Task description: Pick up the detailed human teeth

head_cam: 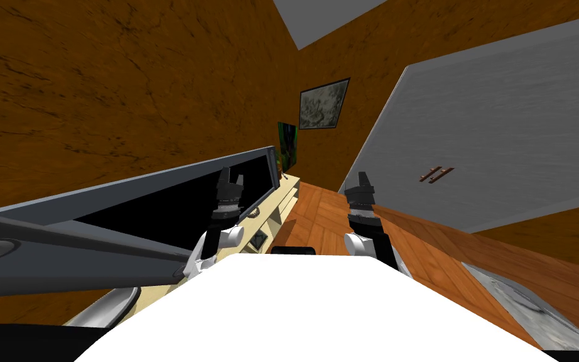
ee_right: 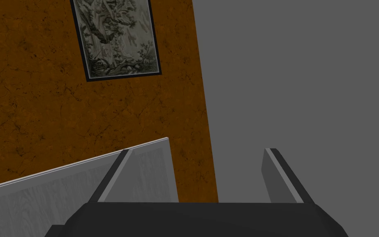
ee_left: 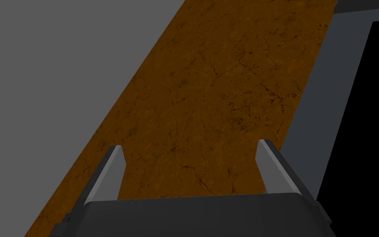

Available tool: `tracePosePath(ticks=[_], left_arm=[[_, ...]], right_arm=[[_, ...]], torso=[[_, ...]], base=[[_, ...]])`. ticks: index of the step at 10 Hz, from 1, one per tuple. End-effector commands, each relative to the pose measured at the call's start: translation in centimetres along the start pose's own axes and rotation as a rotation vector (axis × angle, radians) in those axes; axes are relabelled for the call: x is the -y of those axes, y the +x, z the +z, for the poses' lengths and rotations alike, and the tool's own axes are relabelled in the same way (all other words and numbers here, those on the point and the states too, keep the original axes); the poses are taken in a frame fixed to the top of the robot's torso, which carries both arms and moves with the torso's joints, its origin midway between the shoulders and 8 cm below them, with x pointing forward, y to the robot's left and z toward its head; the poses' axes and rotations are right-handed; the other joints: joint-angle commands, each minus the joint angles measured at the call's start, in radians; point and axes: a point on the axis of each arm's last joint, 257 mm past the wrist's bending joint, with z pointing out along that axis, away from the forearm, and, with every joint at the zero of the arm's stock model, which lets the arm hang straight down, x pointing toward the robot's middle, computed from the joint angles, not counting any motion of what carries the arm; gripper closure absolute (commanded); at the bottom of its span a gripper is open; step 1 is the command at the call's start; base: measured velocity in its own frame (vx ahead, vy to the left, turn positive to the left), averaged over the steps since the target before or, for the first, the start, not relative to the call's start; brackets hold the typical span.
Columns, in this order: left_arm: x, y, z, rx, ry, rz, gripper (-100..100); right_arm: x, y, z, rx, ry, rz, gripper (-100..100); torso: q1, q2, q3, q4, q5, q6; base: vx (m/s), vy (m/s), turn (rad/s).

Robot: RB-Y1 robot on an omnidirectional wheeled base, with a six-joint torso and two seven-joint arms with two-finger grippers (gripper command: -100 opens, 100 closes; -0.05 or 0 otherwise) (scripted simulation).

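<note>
You are holding both arms raised and reaching forward, side by side. Your left gripper [head_cam: 232, 177] is hovering in front of the television [head_cam: 175, 207] screen, its fingers standing wide apart and gripping nothing. Your right gripper [head_cam: 364, 181] is hanging over the wooden floor [head_cam: 319, 213], just as wide and empty. What may be the teeth [head_cam: 256, 212], a small pale shape, is lying on the cream stand [head_cam: 285, 191] just beside your left wrist.

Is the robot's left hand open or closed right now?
Open: the left hand has its two fingers standing wide apart, with nothing held between them.
</note>
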Motion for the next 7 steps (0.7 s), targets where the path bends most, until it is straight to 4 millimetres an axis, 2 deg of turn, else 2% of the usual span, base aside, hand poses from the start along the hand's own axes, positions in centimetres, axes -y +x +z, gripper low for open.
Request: tracePosePath(ticks=[1,2,3,4,5,6,7], left_arm=[[-2.3,-0.3,0.1,0.0,-0.057,-0.013,-100],[-3.8,-0.5,0.2,0.002,-0.094,-0.024,-100],[-4.1,-0.5,0.2,0.003,-0.106,-0.024,-100],[-6.0,-0.7,0.2,0.008,-0.153,-0.037,-100],[-6.1,-0.7,0.1,0.008,-0.156,-0.037,-100],[-8.0,-1.0,0.1,0.015,-0.207,-0.051,-100],[-8.0,-1.0,0.1,0.015,-0.208,-0.051,-100]], right_arm=[[0.0,0.0,0.0,0.0,0.0,0.0,0],[0.0,0.0,0.0,0.0,0.0,0.0,0],[0.0,0.0,0.0,0.0,0.0,0.0,0],[0.0,0.0,0.0,0.0,0.0,0.0,0],[0.0,0.0,0.0,0.0,0.0,0.0,0],[0.0,0.0,0.0,0.0,0.0,0.0,0],[0.0,0.0,0.0,0.0,0.0,0.0,0]], torso=[[0.0,0.0,0.0,0.0,0.0,0.0],[0.0,0.0,0.0,0.0,0.0,0.0],[0.0,0.0,0.0,0.0,0.0,0.0],[0.0,0.0,0.0,0.0,0.0,0.0],[0.0,0.0,0.0,0.0,0.0,0.0],[0.0,-0.001,0.0,0.0,0.0,0.0],[0.0,0.0,0.0,0.0,0.0,0.0]], base=[[-0.032,-0.036,0.034],[-0.046,-0.04,0.054],[-0.032,-0.035,0.023],[-0.029,-0.037,0.034],[-0.026,-0.033,0.017],[-0.03,-0.042,0.038],[-0.03,-0.034,0.024]])
